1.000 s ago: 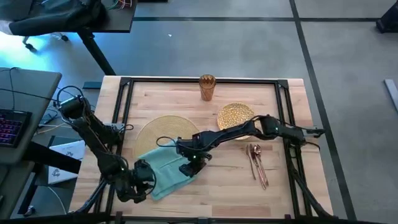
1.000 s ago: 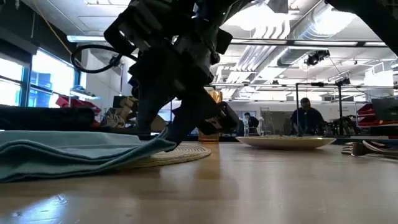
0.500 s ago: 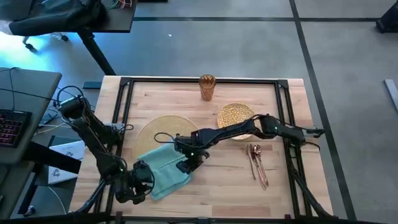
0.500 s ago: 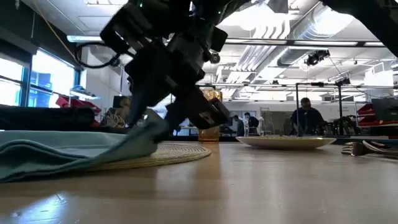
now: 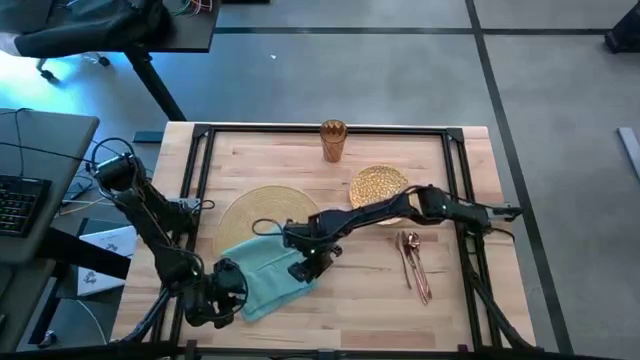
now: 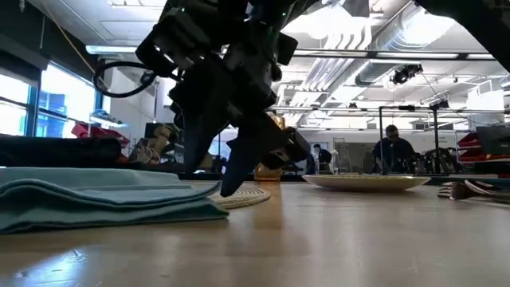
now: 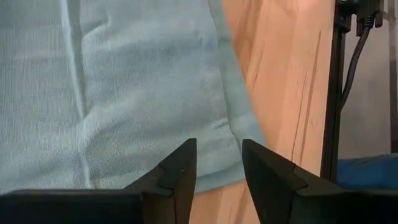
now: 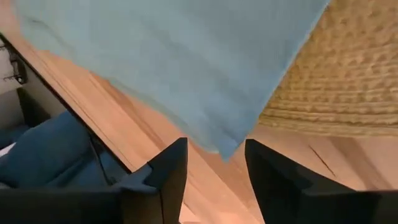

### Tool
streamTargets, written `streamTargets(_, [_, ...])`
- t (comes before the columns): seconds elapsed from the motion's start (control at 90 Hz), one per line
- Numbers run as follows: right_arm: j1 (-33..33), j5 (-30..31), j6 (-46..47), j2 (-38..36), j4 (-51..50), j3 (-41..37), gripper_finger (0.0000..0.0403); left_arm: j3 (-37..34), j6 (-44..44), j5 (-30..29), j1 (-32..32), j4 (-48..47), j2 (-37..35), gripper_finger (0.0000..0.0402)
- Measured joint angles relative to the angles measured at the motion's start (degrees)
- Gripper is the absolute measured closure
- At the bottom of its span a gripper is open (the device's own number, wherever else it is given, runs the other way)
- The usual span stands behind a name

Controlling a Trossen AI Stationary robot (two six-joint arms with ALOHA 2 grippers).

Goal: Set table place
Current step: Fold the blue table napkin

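Note:
The teal napkin point(image 5: 262, 272) lies folded on the table, its far part resting on the near rim of the round pale-gold placemat point(image 5: 265, 210). My right gripper point(image 8: 214, 146) stands open just above the napkin's right corner point(image 6: 215, 209), which lies flat under it. My left gripper point(image 7: 217, 146) is open over the napkin's near left edge point(image 7: 236, 149); I cannot tell whether it touches the cloth. The glittery gold plate point(image 5: 378, 186) sits right of the placemat, and the amber cup point(image 5: 333, 140) stands at the far edge. The cutlery point(image 5: 413, 265) lies to the right.
The black rail frame point(image 5: 205, 180) runs around the tabletop. Bare wood point(image 5: 350, 305) shows near the front edge, between the napkin and the cutlery. A grey desk with a keyboard point(image 5: 20, 200) stands left of the table. People sit in the room beyond.
My right gripper drew the napkin's right corner toward the table's left, then let it go and moved back to the right. The corner, held raised off the table a second ago, now lies flat on the folded cloth.

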Motion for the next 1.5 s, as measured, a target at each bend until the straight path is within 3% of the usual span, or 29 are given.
streamTargets(0.156, [0.0, 2.7, -0.4, 0.0, 0.2, 0.0, 0.0268, 0.0, 0.0, -0.1, 0.0, 0.0, 0.0, 0.0286])
streamTargets(0.622, [0.7, 2.6, -0.4, 0.6, 1.6, -0.1, 0.0293, 0.0, -0.4, -0.1, -0.1, 0.4, 0.0, 0.0286])
streamTargets(0.9, [0.7, 0.0, -0.4, 0.6, 1.5, 0.7, 0.0396, 0.0, 1.8, 1.0, -0.1, 0.4, 0.0, 0.0287])
streamTargets(1.2, [-0.5, -2.4, 1.2, 0.6, 1.8, 7.3, 0.0402, 0.0, 2.9, 2.3, -0.1, -0.1, 0.0, 0.0334])
streamTargets(1.5, [-2.3, -1.6, 6.9, 0.5, 3.6, 9.0, 0.0403, 0.0, -2.6, -5.9, -0.1, -1.2, 1.2, 0.0368])
